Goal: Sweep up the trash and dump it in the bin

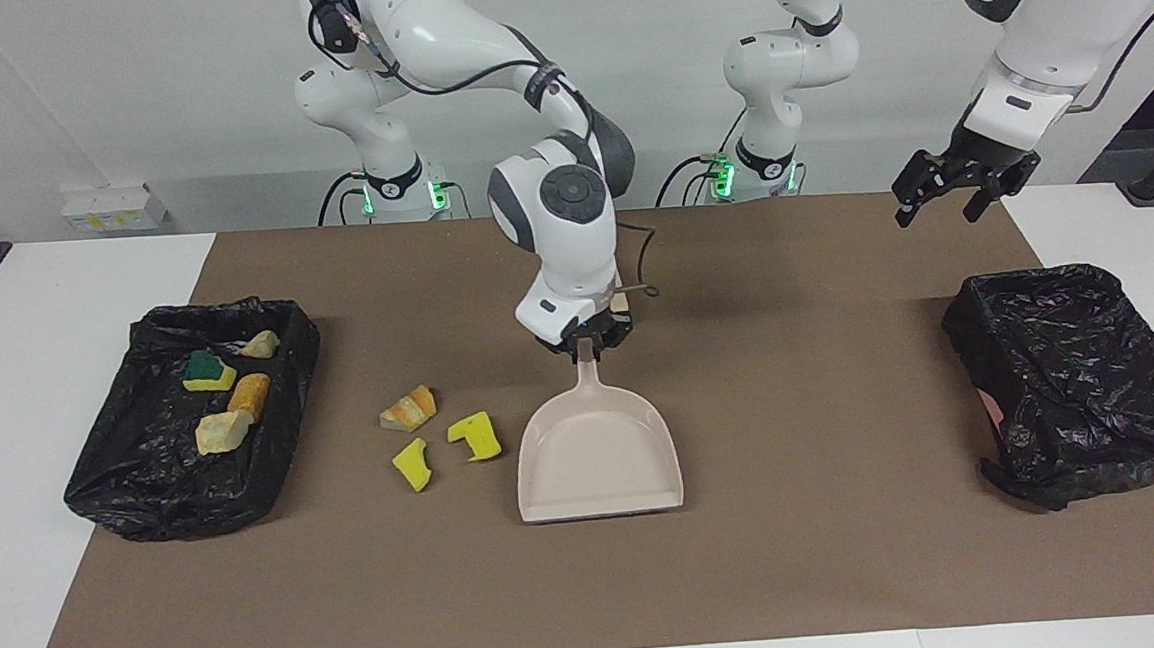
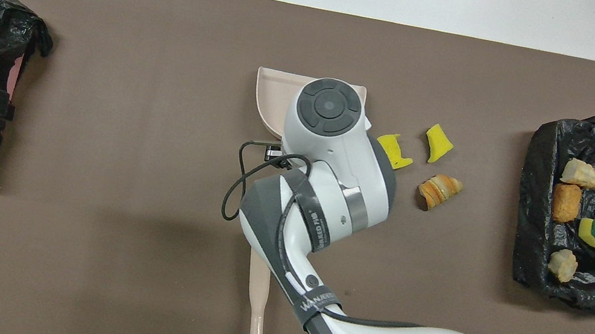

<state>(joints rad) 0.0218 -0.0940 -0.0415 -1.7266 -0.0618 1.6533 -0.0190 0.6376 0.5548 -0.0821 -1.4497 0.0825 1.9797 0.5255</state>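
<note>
Pinched shut on the dustpan [image 1: 597,453] handle, the right gripper [image 1: 585,338] sits mid-mat with the pan hanging from it, mouth pointing away from the robots. Pan's long axis runs near-to-far from the robots, handle end nearer them, lip low at the mat or just off it; contact can't be told.

Loose trash: croissant piece [image 1: 408,408] and two yellow sponge chunks [image 1: 475,437] lie on the brown mat [image 1: 812,570] beside the pan, toward the right arm's end of the table, between the pan and the lined bin [image 1: 105,473]. Nearest chunk is just beside the pan wall, not in front of its mouth. So the scraps are off to the side of the lip, not ahead of it; the pan likely needs turning or the scraps pushing sideways.

Bin already holds four scraps [image 2: 572,203].

Brush [image 2: 257,300] lies flat on the mat nearer the robots than the pan, mostly hidden under the right arm.

Left gripper [image 1: 947,187] waits with fingers spread, up over the mat edge near the second black bag [image 1: 1072,384], well apart from brush and scraps. The right arm is by far the closer.
</note>
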